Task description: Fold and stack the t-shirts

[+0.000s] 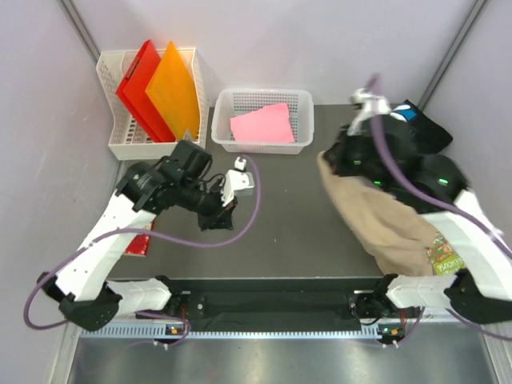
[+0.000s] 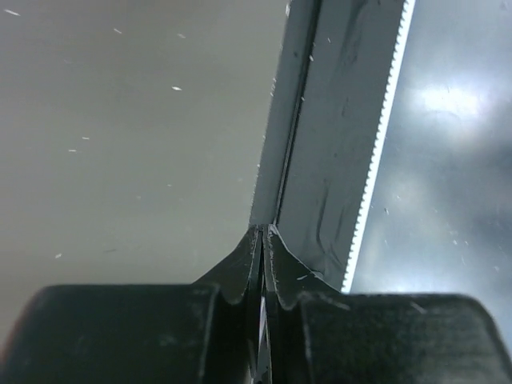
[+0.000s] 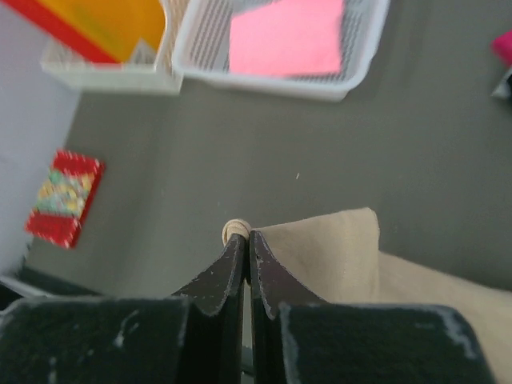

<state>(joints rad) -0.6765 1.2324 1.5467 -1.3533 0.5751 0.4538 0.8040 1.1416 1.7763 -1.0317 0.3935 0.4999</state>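
The tan t-shirt (image 1: 384, 228) drapes limp over the counter's (image 1: 280, 232) right side, a pinch of its edge clenched in the right end effector (image 3: 246, 240). Soft and light, it likely wants a second corner grip. The left end effector (image 2: 262, 236) is clenched, empty.

1. Pale lilac-grey walls (image 1: 264, 40) close in three sides, with dark metal struts (image 1: 82, 28) in the back corners.
2. A dark grey table (image 1: 288, 216) fills the middle.
3. A shiny steel sheet (image 1: 280, 362) at the near edge catches the light.

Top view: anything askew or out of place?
Yes: the plain tan cloth t-shirt stretches rumpled and diagonal on the right, a bit of its edge pinched in the shut right gripper. Nothing looks spilled or damaged.
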